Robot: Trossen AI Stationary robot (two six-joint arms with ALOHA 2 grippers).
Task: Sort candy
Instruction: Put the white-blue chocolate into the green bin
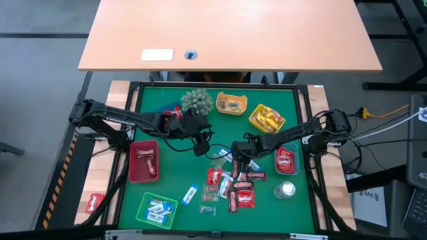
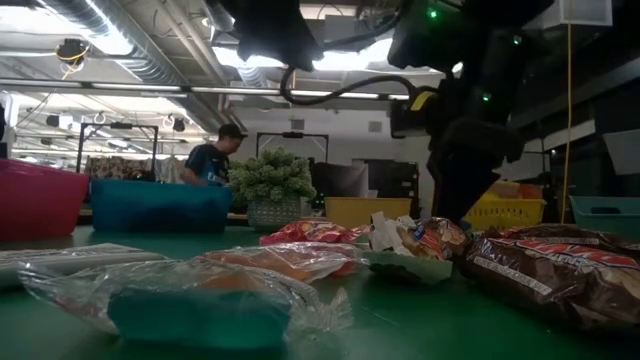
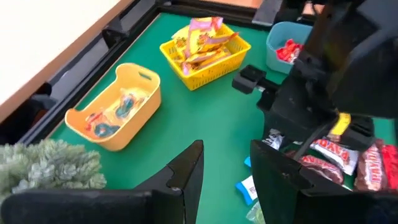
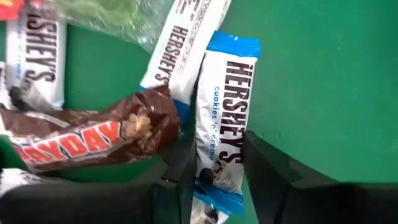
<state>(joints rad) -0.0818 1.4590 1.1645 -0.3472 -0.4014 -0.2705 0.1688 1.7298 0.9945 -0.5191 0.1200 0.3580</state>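
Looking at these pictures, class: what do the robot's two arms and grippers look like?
Both arms are dark, almost black, built of jointed segments, with black cables looping along them. The left gripper has two flat, dark, wedge-shaped fingers with angular edges. The right gripper has matching dark fingers. A yellow label shows on the right arm, and small green lights glow on the arm housings in the low view.

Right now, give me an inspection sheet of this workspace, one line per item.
Surface: green mat, framed by a dark rim.
Job's things: candy pile mid-mat; red tray, green tray, two yellow baskets, blue tray all hold candy.
Clutter: spiky plant ball; silvery round container.
Grippers: left gripper open, empty, above the mat; right gripper shut on Hershey's cookies 'n' creme bar, beside a PayDay bar.
Cables: bundle right of the table.
Surroundings: wooden desk behind; person in the background.
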